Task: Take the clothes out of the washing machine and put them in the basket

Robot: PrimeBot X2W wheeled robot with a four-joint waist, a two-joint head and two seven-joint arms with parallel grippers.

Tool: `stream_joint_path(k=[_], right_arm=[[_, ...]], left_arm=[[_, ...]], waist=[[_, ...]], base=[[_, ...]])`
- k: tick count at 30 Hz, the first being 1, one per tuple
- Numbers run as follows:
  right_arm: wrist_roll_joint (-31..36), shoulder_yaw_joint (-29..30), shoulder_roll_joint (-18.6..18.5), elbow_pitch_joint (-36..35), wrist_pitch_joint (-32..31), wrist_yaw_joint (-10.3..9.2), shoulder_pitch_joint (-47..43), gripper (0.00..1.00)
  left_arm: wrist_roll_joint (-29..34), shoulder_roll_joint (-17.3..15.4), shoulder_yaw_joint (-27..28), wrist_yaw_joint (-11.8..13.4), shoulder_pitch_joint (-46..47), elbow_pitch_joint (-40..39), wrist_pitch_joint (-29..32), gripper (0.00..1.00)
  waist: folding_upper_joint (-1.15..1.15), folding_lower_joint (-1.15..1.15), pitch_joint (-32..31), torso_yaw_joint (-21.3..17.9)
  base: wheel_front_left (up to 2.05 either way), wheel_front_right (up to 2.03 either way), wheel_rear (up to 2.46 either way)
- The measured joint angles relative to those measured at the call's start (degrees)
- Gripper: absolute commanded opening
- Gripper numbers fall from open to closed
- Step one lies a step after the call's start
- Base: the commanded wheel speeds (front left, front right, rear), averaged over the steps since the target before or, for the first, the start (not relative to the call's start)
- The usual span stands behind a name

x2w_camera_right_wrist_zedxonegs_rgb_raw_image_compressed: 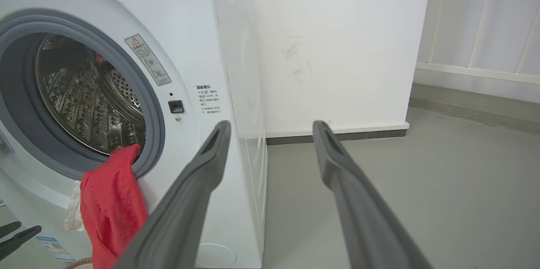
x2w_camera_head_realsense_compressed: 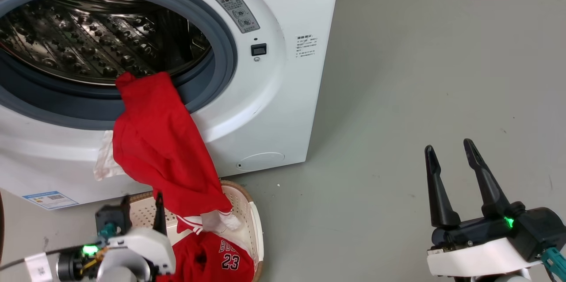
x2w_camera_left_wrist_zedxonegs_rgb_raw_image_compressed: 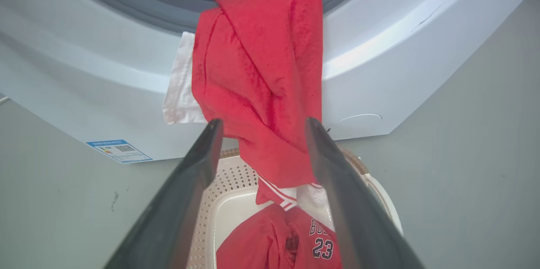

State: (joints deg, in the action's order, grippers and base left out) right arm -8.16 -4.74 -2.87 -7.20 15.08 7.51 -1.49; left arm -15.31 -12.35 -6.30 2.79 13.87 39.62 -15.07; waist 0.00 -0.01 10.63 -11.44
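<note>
1. While one red jersey (x2w_camera_head_realsense_compressed: 199,255) already lies in the basket (x2w_camera_head_realsense_compressed: 255,229) on the floor in front of the washing machine (x2w_camera_head_realsense_compressed: 274,96), the job is, I judge, about half done.
2. The left gripper (x2w_camera_left_wrist_zedxonegs_rgb_raw_image_compressed: 263,122) hovers before the machine's lower front, above the basket, with its fingers spread wide and holding nothing.
3. A second red garment (x2w_camera_head_realsense_compressed: 154,140) is not yet out. Its top end is caught over the machine's grey door seal (x2w_camera_head_realsense_compressed: 223,52), the rest hangs down the machine's front, and its lower end dips into the basket. A white piece of cloth (x2w_camera_head_realsense_compressed: 104,158) shows behind it.
4. The drum (x2w_camera_head_realsense_compressed: 88,39) inside the machine looks bare, as far as it shows.
5. The right gripper (x2w_camera_head_realsense_compressed: 449,145) waits well to the right of the machine, over the floor, its fingers wide apart and empty.
6. A blue-and-white sticker (x2w_camera_head_realsense_compressed: 51,199) sits low on the machine's front at the left. It has a small code square, and its print is too small to read.
7. The jersey shows the number 23 under letters starting "BU"; the rest is folded away.
8. A grey warning sticker (x2w_camera_head_realsense_compressed: 234,10) with a red triangle sits just right of the machine's opening; its text is unreadable.
9. A white label (x2w_camera_head_realsense_compressed: 305,45) further right on the machine carries lines of small print that cannot be read.
</note>
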Motion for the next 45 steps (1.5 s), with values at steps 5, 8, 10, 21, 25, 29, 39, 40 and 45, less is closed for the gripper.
stream_joint_path(k=[5,8,10,21,25,29,39,40,45], right_arm=[[-0.04,-0.31,0.0,-0.08,0.0,0.0,0.05,1.0],[-0.34,-0.51,-0.01,-0.13,0.0,0.0,0.29,1.0],[-0.42,-0.74,0.0,-0.16,0.0,0.0,0.57,1.0],[-2.26,-1.4,-0.01,-0.66,0.0,0.0,3.39,1.0],[-3.08,-1.49,-0.01,-1.0,0.0,0.0,4.77,1.0],[-3.64,-1.53,-0.02,-1.22,0.0,0.0,5.69,1.0],[-4.47,-1.43,-0.02,-1.52,0.0,0.0,7.2,1.0],[-4.48,-1.44,-0.01,-1.53,0.0,0.0,7.2,1.0],[-4.48,-1.33,-0.01,-1.48,0.0,0.0,7.23,1.0]], left_arm=[[1.53,-0.16,1.52,-0.63,2.6,-1.68,0.0,1.0],[1.78,-0.75,1.92,-1.22,5.53,0.73,0.0,1.0],[1.9,-1.38,2.14,-1.37,8.04,3.41,0.0,1.0],[1.3,-6.11,1.78,-3.88,22.17,16.85,6.2,1.0],[1.47,-7.92,1.56,-4.08,26.22,19.91,6.36,1.0],[1.85,-8.73,1.12,-3.85,29.88,22.21,6.39,1.0],[1.88,-9.44,0.68,-3.22,33.68,26.47,2.3,1.0],[1.85,-9.37,0.6,-3.3,33.89,26.75,2.04,1.0],[1.45,-9.54,0.25,-3.74,34.97,28.39,1.29,0.0]], waist=[[0.0,0.0,0.52,-0.53],[0.0,0.0,1.28,-1.0],[0.0,0.0,1.9,-1.4],[0.0,0.01,6.94,-4.27],[0.0,0.02,9.57,-5.39],[0.0,0.02,12.22,-6.33],[0.0,0.0,16.14,-7.78],[0.0,0.0,16.24,-7.77],[0.0,0.0,16.36,-7.3]], base=[[0.0,0.0,0.0],[0.0,0.0,0.0],[0.0,0.0,0.0],[0.0,0.0,0.0],[0.0,0.0,0.0],[0.0,0.0,0.0],[0.0,0.0,0.0],[0.0,0.0,0.0],[0.0,0.0,0.0]])
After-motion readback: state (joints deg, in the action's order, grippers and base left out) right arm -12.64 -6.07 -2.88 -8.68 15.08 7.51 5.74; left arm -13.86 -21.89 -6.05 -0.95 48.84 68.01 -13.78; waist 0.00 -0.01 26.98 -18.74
